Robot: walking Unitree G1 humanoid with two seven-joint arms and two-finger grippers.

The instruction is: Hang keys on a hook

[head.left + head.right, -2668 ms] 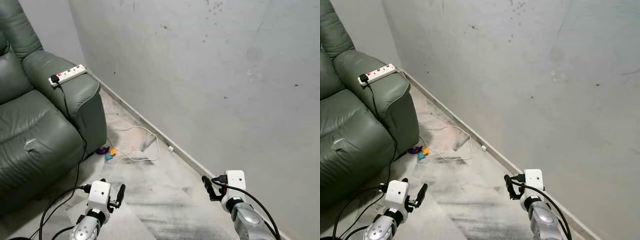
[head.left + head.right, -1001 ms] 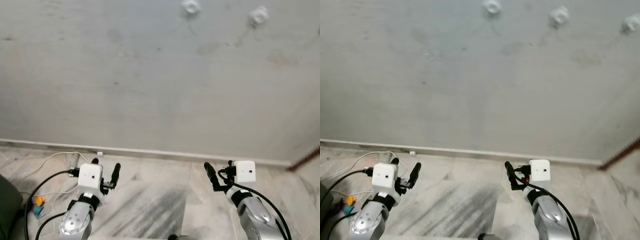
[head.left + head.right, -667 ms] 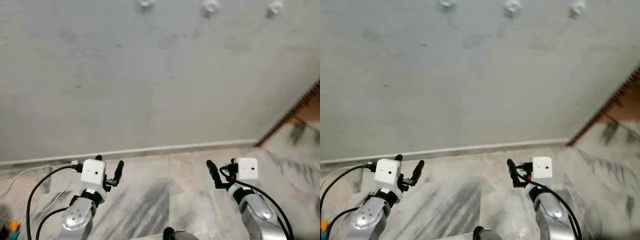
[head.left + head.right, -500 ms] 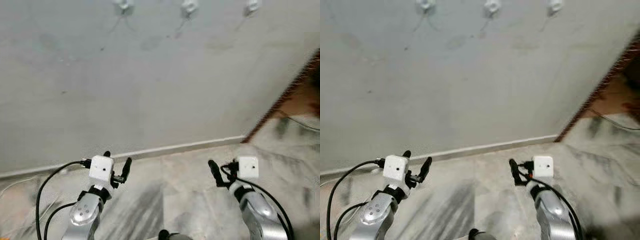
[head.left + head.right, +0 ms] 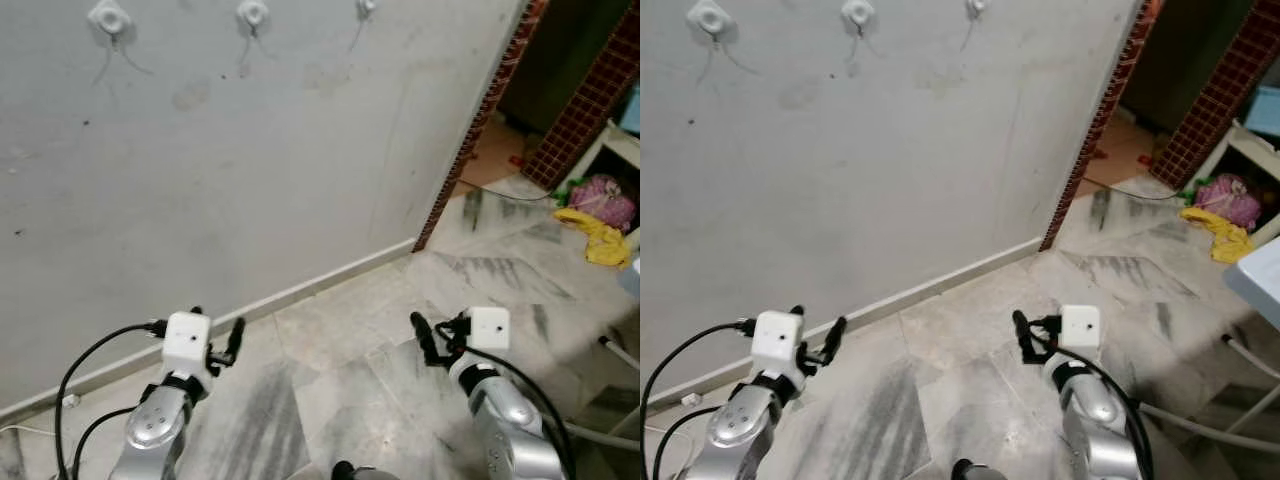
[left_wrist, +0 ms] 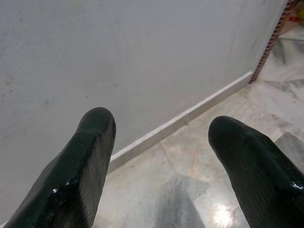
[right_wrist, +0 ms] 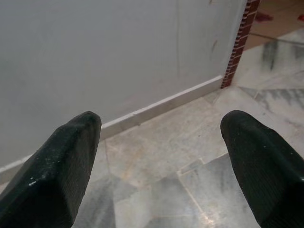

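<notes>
Three white wall hooks sit high on the grey wall: one at the left, one in the middle, one further right at the frame's top edge. My left gripper is held low over the marble floor, far below the hooks; its fingers stand open with nothing between them. My right gripper hovers at the same height to the right. Its wrist view shows both fingertips spread wide, open and empty, facing the wall's skirting.
A white skirting runs along the wall's foot. A brick-edged doorway opens to the right. To its right lie a yellow cloth and a pink bag. A pale tabletop corner and white table legs are at the right.
The camera has swung right: the sofa and power strip have left the picture, the hooks slid to the upper left, the doorway came in. Both grippers stayed open and low.
</notes>
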